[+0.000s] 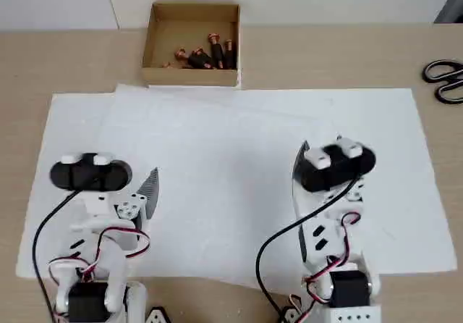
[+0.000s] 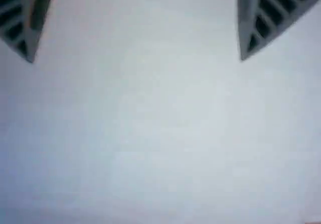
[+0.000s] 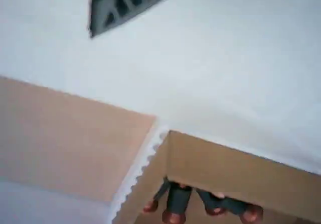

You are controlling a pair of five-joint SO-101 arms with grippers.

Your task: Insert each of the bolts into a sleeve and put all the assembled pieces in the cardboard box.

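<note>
The cardboard box (image 1: 155, 44) stands at the table's far edge, left of centre. Several assembled pieces (image 1: 206, 55), black sleeves with copper bolt heads, lie in its near right corner; the right wrist view looks at the same pieces (image 3: 175, 204) over the box wall (image 3: 241, 169). My left gripper (image 1: 148, 189) hangs low over the white paper (image 1: 231, 164) at the near left. Its fingers (image 2: 266, 18) stand wide apart, so the left gripper (image 2: 136, 59) is open with only paper between them. My right gripper (image 1: 298, 171) is over the paper at the near right, holding nothing that I can see.
Scissors (image 1: 445, 80) lie on the bare table at the far right edge. The white paper covers most of the table between the arms and the box. Cables run from both arm bases at the near edge.
</note>
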